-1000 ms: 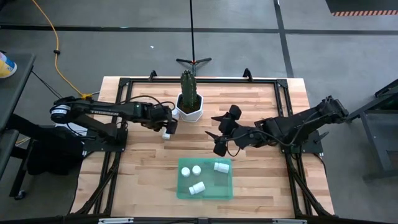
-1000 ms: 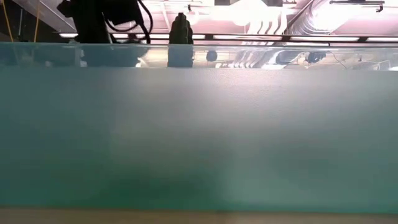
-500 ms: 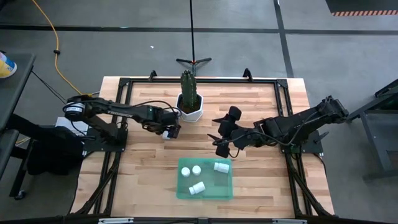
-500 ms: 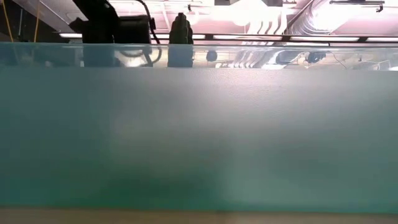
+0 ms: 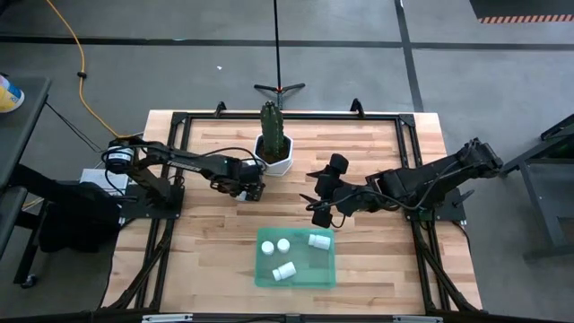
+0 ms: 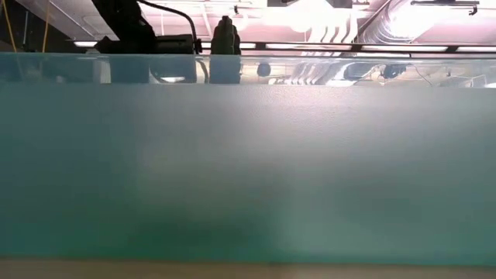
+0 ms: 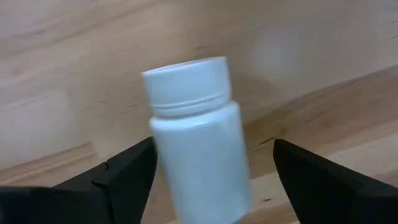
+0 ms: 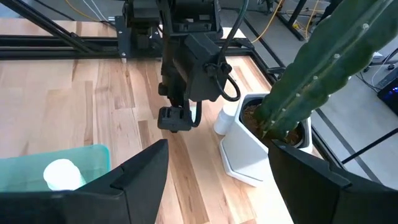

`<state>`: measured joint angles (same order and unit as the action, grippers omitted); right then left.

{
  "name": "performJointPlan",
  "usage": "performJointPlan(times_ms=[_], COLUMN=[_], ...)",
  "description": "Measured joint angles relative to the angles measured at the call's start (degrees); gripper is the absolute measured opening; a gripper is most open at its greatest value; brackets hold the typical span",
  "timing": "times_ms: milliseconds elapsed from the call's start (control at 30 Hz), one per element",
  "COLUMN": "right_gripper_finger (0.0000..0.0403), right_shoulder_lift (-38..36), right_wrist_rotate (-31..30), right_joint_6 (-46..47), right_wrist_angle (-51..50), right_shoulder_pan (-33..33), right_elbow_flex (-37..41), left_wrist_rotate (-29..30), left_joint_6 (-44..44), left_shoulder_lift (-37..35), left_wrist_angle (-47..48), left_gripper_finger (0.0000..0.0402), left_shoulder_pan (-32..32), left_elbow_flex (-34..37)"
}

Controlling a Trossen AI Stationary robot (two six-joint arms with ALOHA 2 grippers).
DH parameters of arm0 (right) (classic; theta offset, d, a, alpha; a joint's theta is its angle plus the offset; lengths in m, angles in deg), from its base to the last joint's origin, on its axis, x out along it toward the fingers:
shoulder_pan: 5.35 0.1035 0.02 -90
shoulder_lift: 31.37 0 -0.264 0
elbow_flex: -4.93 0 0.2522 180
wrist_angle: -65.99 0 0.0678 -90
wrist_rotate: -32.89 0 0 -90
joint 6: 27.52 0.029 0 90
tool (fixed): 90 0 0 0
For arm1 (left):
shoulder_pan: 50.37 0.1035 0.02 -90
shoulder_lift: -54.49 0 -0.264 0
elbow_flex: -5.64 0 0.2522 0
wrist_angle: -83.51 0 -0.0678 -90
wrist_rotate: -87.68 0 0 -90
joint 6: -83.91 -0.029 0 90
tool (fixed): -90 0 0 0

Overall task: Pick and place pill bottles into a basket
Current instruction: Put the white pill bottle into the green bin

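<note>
Several white pill bottles point(image 5: 283, 244) lie in the green basket point(image 5: 309, 269) at the table's near middle. One more white pill bottle point(image 7: 196, 143) stands on the wood near the white cactus pot point(image 5: 273, 154); it also shows in the right wrist view point(image 8: 224, 121). My left gripper point(image 5: 255, 188) is open, with one finger on each side of another bottle on the wood. One finger is close against the bottle and a gap shows at the other. My right gripper point(image 5: 312, 193) is open and empty, just beyond the basket's far edge.
The hexagonal pot with its tall cactus point(image 8: 323, 68) stands just beyond my left gripper. The basket's green wall point(image 6: 248, 170) fills the low view. A black frame point(image 5: 287, 117) runs along the table's edges.
My left gripper has moved straight down over the bottle between its fingers. In the high view the bottle showed beside the gripper's tip and is now partly hidden under it.
</note>
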<state>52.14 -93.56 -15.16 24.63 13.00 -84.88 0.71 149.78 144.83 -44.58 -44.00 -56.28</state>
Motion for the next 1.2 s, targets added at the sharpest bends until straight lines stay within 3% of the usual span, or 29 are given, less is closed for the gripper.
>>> performJointPlan(times_ms=[400, 833, 1200], right_gripper_finger=[0.0266, 0.0266, 0.0266], right_shoulder_lift=[0.0, 0.0, 0.0], right_wrist_rotate=[0.0, 0.0, 0.1], right_joint_6=[0.2, 0.2, 3.4], right_wrist_angle=[-0.8, -0.9, -2.5], right_shoulder_pan=[0.0, 0.0, 0.0], right_elbow_flex=[0.0, 0.0, 0.0], left_wrist_rotate=[-1.1, -9.2, -10.3], left_joint_6=[-1.3, -10.0, -16.4], left_shoulder_lift=[0.0, -1.8, -13.0], left_wrist_angle=[-0.5, -5.2, -16.0], left_gripper_finger=[0.0197, 0.0195, 0.0195], left_shoulder_pan=[0.0, 0.0, -2.5], left_elbow_flex=[0.0, 0.0, 0.0])
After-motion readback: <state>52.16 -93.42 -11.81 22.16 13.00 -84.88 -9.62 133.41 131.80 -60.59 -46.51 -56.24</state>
